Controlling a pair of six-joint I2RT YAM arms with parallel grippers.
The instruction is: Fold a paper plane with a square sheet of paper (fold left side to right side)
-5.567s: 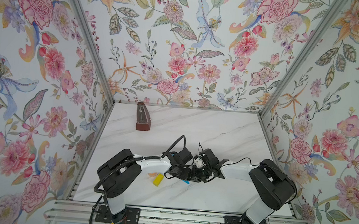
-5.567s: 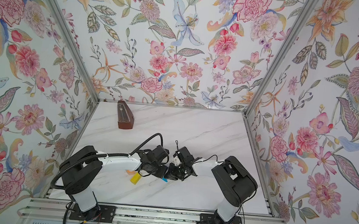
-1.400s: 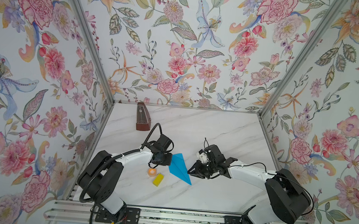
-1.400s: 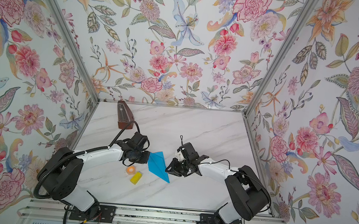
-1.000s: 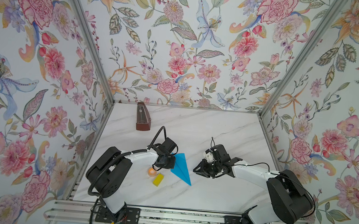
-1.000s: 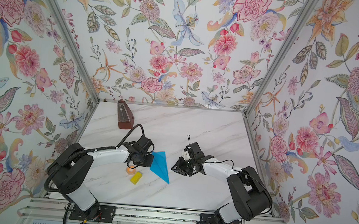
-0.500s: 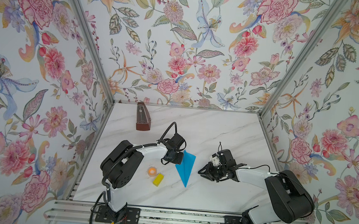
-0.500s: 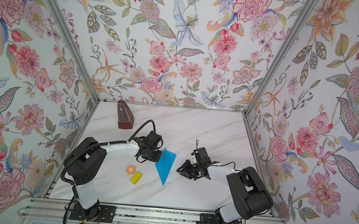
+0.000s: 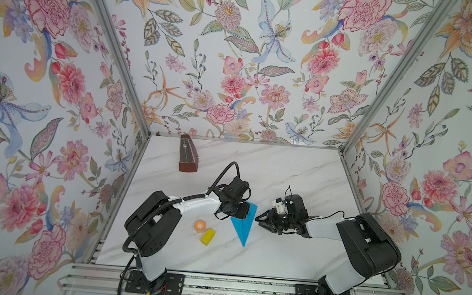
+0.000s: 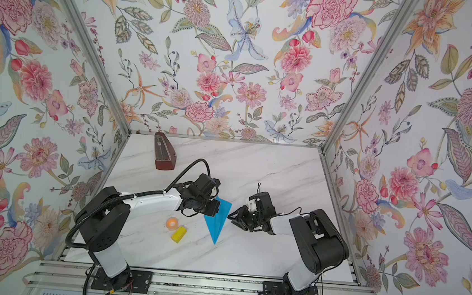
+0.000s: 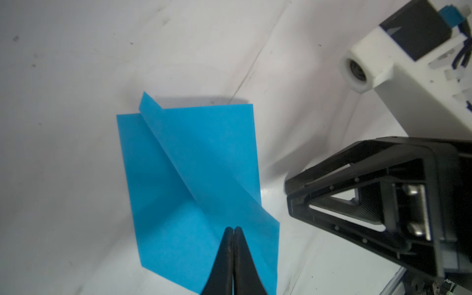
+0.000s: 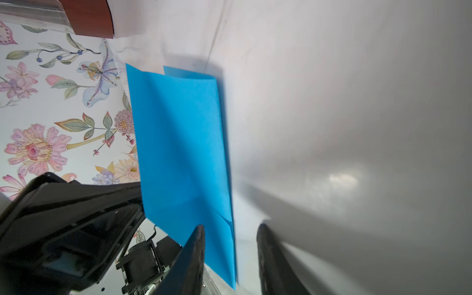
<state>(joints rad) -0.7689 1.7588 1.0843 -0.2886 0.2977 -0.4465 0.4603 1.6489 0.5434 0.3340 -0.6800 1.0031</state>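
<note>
The thin sky-blue paper (image 9: pixel 244 224), already creased into a narrow pointed dart, lies on the white marble-patterned tabletop (image 9: pixel 299 171) between the two arms. Its long axis runs roughly front to back, with the sharp tip toward the robot bases and the wide end away from them. The left gripper (image 9: pixel 246 210) sits at that wide end, reaching in from the left. In the left wrist view its fingers (image 11: pixel 227 245) are pressed fully together with their tips on the blue surface, beside a diagonal crease. Whether they pinch a layer or only pin the sheet down I cannot tell. The right gripper (image 9: pixel 258 218) is just beside the paper's right edge, near the wide end. Its jaws are partly spread and hold nothing; in the right wrist view the paper (image 12: pixel 178 140) lies straight ahead of the gap, edge-on to the fingers (image 12: pixel 196 245). The coming move seems to turn on this: the free right edge is nearest the right arm, and the left arm anchors the opposite side — so a fold along the long axis looks open to either. A small yellow block (image 9: pixel 208 237) and a little orange ball (image 9: pixel 200 225) lie to the left, apart from the paper.
</note>
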